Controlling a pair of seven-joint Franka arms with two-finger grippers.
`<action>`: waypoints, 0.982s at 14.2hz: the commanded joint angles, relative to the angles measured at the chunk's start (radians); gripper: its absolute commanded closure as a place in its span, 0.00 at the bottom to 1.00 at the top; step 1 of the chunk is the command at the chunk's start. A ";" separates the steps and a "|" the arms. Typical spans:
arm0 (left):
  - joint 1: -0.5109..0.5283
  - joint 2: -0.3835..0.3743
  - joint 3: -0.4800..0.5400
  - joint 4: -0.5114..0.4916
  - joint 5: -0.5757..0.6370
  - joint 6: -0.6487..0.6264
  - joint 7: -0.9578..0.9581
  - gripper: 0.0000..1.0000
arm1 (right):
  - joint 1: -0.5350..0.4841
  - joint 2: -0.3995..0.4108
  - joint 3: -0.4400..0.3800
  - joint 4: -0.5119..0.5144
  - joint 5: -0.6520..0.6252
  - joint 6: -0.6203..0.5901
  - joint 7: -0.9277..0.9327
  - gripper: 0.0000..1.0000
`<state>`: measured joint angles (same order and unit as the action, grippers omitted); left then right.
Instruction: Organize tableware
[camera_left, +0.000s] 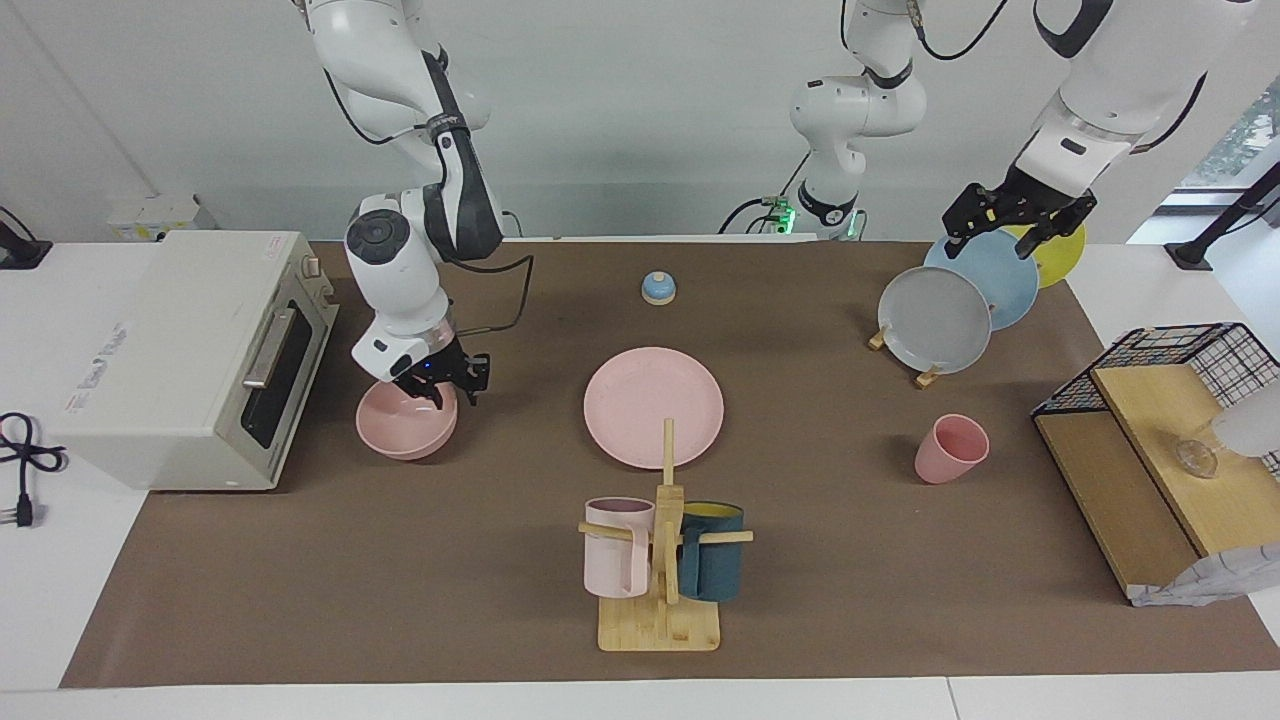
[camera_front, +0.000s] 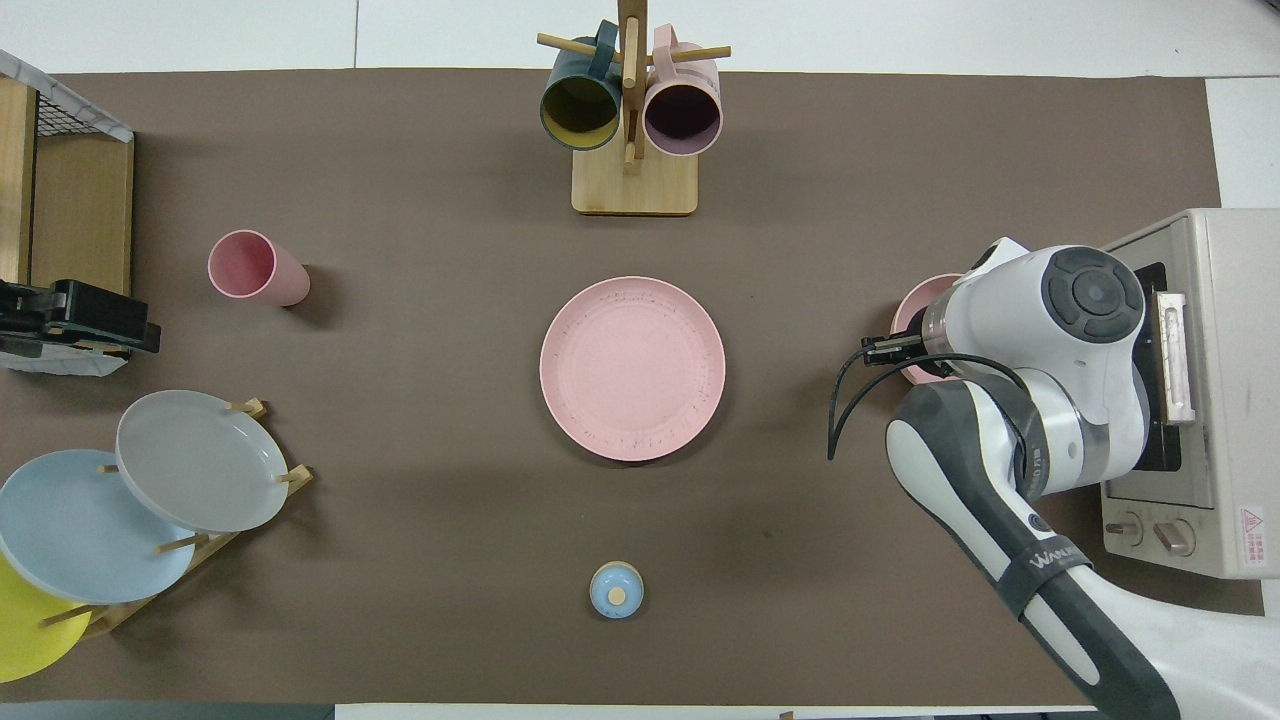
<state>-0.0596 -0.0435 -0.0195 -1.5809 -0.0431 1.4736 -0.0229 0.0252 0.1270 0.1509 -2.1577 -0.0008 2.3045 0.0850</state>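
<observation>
The pink plate (camera_left: 654, 406) lies flat at the middle of the brown mat and also shows in the overhead view (camera_front: 632, 368). The pink bowl (camera_left: 405, 428) stands in front of the oven; in the overhead view (camera_front: 908, 312) the right arm hides most of it. My right gripper (camera_left: 445, 385) is down at the bowl's rim, on the side nearer the robots. The pink tumbler cup (camera_left: 950, 450) stands upright on the mat. My left gripper (camera_left: 995, 235) hangs open and empty in the air over the plate rack.
A rack holds a grey plate (camera_left: 933, 320), a blue plate (camera_left: 990, 280) and a yellow plate (camera_left: 1058, 255). A wooden mug tree (camera_left: 662, 580) carries a pale pink mug and a dark blue mug. A toaster oven (camera_left: 190, 355), a small blue bell (camera_left: 658, 288) and a wire-and-wood shelf (camera_left: 1150, 450) also stand here.
</observation>
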 joint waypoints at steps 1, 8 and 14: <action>-0.002 -0.010 -0.005 0.001 0.020 -0.004 -0.008 0.00 | 0.001 -0.010 0.001 -0.021 -0.005 0.029 -0.040 0.64; -0.002 -0.010 -0.007 -0.001 0.020 -0.002 -0.006 0.00 | -0.001 -0.015 -0.001 -0.044 -0.007 0.058 -0.083 0.69; 0.003 -0.018 -0.007 -0.016 0.020 -0.004 -0.006 0.00 | 0.041 0.011 0.019 0.091 -0.061 -0.132 -0.048 1.00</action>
<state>-0.0597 -0.0435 -0.0220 -1.5810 -0.0431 1.4738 -0.0229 0.0372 0.1154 0.1526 -2.1503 -0.0490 2.2765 0.0224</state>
